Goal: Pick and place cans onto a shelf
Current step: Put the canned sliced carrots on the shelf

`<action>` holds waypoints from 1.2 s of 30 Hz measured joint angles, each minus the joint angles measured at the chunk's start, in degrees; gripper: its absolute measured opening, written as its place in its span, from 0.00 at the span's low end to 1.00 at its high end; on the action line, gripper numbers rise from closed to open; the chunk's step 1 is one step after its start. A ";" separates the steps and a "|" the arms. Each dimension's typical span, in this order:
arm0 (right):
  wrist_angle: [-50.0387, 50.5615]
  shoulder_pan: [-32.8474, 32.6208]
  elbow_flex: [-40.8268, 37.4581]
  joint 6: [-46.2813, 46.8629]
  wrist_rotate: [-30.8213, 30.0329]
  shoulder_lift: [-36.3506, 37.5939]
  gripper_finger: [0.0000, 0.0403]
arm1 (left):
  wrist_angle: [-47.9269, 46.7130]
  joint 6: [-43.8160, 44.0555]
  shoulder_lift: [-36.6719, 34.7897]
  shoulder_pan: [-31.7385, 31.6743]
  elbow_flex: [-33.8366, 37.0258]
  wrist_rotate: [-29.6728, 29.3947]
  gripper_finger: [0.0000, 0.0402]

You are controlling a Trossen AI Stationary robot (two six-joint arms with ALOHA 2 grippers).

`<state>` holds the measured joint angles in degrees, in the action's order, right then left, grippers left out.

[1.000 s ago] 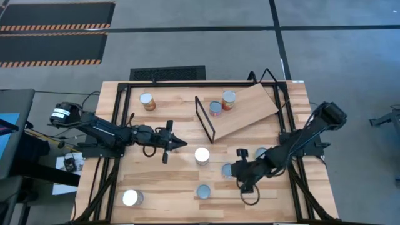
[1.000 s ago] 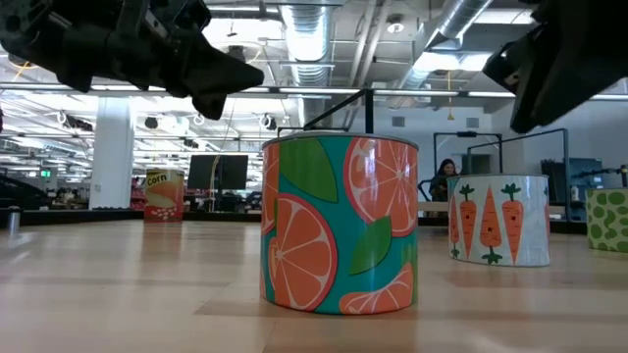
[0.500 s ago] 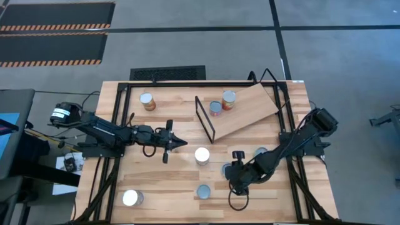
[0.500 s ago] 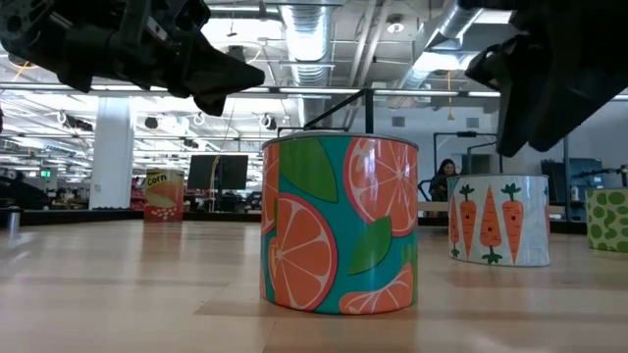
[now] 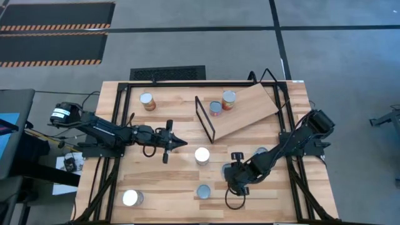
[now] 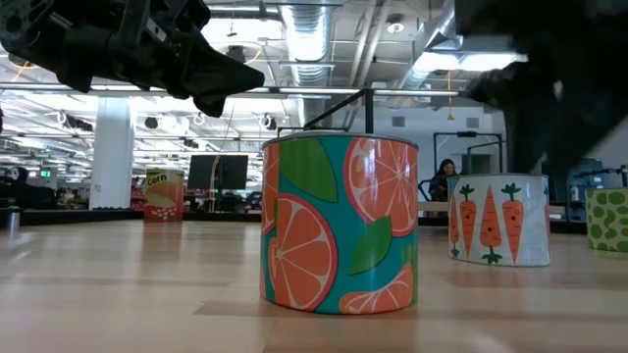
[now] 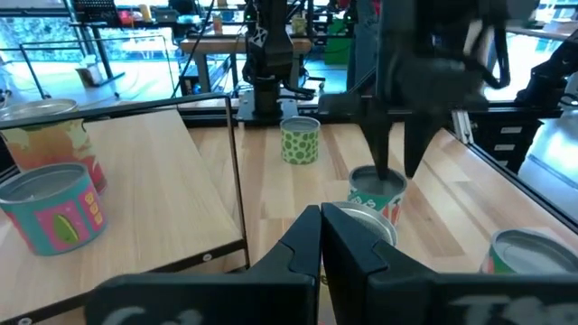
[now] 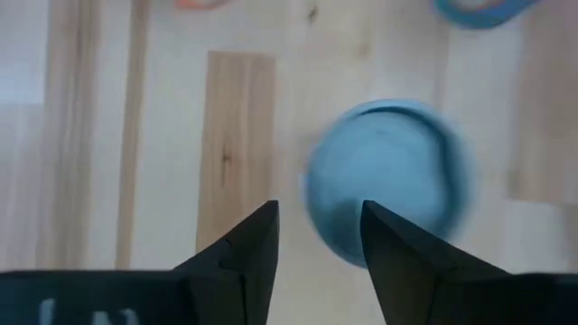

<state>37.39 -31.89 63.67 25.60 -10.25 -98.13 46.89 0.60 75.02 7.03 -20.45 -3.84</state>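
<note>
Right claw (image 5: 232, 175), fingers spread and empty, hovered over a blue-topped can (image 8: 388, 181) near mid-desk (image 5: 175, 187). Left claw (image 5: 181, 144) hung clenched. Two cans (image 5: 229, 99) stood on the shelf (image 5: 250, 103).

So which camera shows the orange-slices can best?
The low view: the orange-slices can stands front and centre, its whole label showing. The high view gives only its blue-grey round top. The left wrist view catches just its top and part of its side at the right edge. The right wrist view misses it.

Right gripper (image 5: 232, 177) fingers apart, left gripper (image 5: 178, 144) closed
</note>
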 joint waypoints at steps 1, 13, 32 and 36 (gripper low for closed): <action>0.11 -0.18 -0.05 -0.57 -0.20 -0.55 0.42 | 0.00 -0.05 0.00 0.00 0.00 0.00 0.00; 2.68 1.07 3.81 -5.04 0.66 -1.82 0.06 | -0.74 -0.08 0.02 0.00 -0.02 -0.74 0.00; 30.92 37.14 10.27 -8.47 -0.10 15.42 0.04 | -0.45 0.57 0.04 0.00 -0.02 -4.13 0.00; 29.42 48.19 10.09 -15.42 1.10 14.27 0.04 | -0.45 0.69 0.03 0.00 -0.02 -4.29 0.00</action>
<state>66.81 16.30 73.76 10.17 -9.16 -83.87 46.45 1.29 75.06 7.03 -20.47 -8.12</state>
